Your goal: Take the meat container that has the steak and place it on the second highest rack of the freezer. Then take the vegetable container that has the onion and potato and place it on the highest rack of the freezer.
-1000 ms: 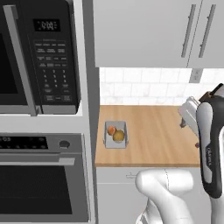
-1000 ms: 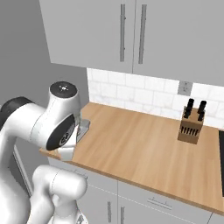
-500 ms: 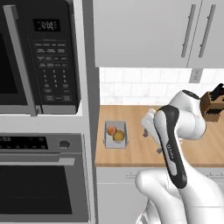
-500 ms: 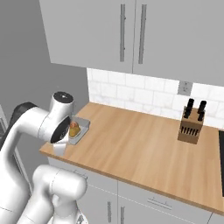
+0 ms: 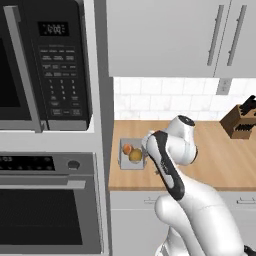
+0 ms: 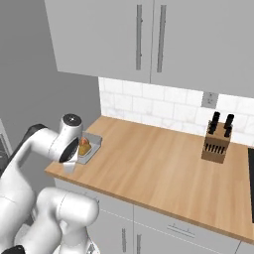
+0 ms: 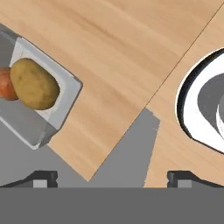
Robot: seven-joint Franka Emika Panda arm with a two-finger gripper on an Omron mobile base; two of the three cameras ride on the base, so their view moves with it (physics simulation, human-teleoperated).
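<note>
The vegetable container [image 7: 50, 116] is a small grey tray holding a potato [image 7: 35, 84] and a reddish onion [image 7: 6, 84]. It sits at the left end of the wooden counter [image 5: 220, 160], close to the front edge, and appears as the container [image 5: 131, 155] and the container [image 6: 89, 146] in the base views. My gripper [image 7: 113, 178] hangs open and empty over the counter's front edge, just beside the container and not touching it. The meat container with the steak and the freezer are out of view.
A knife block [image 6: 216, 144] stands at the back right of the counter. A microwave [image 5: 47, 65] and an oven [image 5: 47, 205] fill the tall unit directly left of the container. Wall cabinets [image 6: 149, 34] hang above. My own arm [image 5: 167, 165] lies across the counter's front.
The arm has swung from the right side of the counter to the left, bringing the hand down beside the vegetable container. The container has not moved. The jaws stayed open.
</note>
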